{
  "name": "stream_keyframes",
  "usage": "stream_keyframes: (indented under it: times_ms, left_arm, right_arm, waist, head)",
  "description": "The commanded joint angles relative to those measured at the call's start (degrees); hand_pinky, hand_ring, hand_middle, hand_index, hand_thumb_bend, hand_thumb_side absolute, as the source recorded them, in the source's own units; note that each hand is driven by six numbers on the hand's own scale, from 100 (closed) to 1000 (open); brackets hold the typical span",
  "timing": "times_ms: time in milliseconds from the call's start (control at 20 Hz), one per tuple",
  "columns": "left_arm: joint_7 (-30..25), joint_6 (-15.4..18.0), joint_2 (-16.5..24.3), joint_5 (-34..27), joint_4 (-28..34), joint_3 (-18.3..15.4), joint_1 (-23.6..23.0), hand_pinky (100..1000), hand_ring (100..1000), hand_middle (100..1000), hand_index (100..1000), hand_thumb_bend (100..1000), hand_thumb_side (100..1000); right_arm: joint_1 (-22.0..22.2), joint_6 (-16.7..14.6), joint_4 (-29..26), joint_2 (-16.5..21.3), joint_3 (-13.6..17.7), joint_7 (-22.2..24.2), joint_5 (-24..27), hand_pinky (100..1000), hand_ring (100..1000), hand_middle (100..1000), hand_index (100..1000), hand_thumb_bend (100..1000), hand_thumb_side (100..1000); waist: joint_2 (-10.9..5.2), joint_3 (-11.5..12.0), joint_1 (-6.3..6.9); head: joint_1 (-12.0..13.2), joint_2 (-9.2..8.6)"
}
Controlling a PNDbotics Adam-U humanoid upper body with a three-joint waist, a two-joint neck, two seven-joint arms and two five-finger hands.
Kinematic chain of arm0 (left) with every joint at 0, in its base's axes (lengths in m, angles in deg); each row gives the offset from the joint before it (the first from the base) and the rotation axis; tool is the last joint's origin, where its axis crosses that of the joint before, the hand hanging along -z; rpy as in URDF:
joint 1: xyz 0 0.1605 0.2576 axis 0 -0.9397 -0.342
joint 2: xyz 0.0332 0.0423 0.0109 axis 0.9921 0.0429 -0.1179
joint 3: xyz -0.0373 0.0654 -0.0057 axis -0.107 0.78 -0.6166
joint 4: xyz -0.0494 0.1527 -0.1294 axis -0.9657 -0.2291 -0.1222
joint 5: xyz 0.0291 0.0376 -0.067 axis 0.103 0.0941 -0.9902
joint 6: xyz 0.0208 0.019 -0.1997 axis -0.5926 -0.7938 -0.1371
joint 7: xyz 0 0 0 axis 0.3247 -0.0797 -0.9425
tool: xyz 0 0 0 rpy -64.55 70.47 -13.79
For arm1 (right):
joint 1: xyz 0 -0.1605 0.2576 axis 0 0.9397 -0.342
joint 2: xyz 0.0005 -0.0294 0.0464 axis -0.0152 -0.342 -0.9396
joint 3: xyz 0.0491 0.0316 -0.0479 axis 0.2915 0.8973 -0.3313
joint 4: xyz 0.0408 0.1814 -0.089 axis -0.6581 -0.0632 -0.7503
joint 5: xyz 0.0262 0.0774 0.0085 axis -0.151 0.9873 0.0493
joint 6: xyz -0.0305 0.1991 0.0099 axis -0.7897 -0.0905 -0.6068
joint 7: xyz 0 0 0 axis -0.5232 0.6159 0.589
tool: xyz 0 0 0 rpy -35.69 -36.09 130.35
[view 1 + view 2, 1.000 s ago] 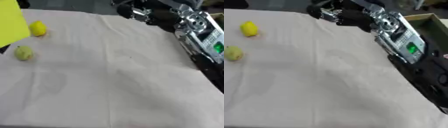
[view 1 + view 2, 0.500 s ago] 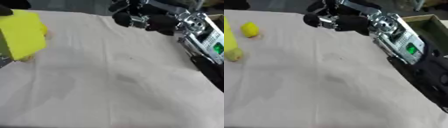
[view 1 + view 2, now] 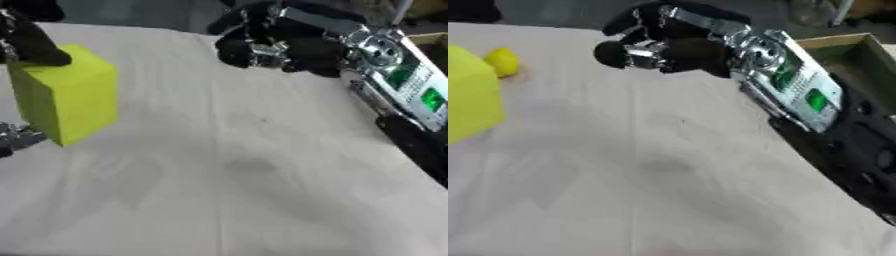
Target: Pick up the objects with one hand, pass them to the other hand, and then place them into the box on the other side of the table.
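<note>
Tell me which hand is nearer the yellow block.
Left. The left hand is on the yellow block, dark fingers over its top far corner. The right hand hangs over the table's far middle, well off to the block's right, not touching it.

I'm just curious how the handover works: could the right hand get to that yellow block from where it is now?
Probably yes. The right hand hangs over the far middle of the table, and only cloth with a yellow ball on it lies between it and the yellow block, which the left hand holds up at the left.
</note>
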Motion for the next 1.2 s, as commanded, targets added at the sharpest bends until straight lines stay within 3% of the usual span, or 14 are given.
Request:
stream_keyframes:
  times_ms: [50, 300, 450, 850, 1200]
  left_arm:
    - [-3.4, -1.8, 0.6, -2.9, 0.7, -0.1, 1.5, 494, 545, 536, 611, 430, 100]
    - [-4.6, -1.3, -0.2, -3.0, 0.7, 0.0, 2.6, 500, 549, 540, 614, 433, 100]
    - [-3.4, -0.7, -0.6, -2.5, 0.7, 0.3, 3.1, 523, 578, 566, 635, 463, 100]
    - [4.6, 2.6, -1.8, -1.1, 0.7, 1.0, 4.4, 525, 576, 572, 634, 451, 100]
    - [7.1, 5.4, -2.8, 0.9, 0.7, 2.4, 6.8, 540, 582, 576, 635, 459, 100]
  right_arm:
    - [-1.0, -0.6, -1.1, 0.5, 0.5, 0.2, -1.7, 865, 892, 883, 814, 556, 486]
    - [-1.3, -1.0, -1.1, -0.1, 0.0, 1.8, -3.0, 866, 903, 891, 819, 566, 457]
    - [-1.6, -1.7, -1.1, -0.6, -0.5, 3.4, -2.4, 866, 911, 895, 818, 611, 389]
    - [-1.6, -2.3, -1.1, -1.5, -1.9, 5.7, 5.2, 864, 926, 903, 813, 655, 330]
    - [-2.6, -2.6, -1.1, -2.3, -2.8, 9.4, 9.9, 864, 931, 904, 811, 644, 350]
  waist:
    - [-0.23, -0.1, -0.39]
    - [-0.21, -0.1, -0.30]
    - [-0.21, -0.1, -0.28]
    - [-0.13, 0.0, -0.51]
    - [-0.07, 0.0, -0.75]
  head:
    - [0.2, -0.71]
    - [0.4, -0.80]
    - [0.4, -0.96]
    - [0.3, -1.35]
    - [0.3, -1.86]
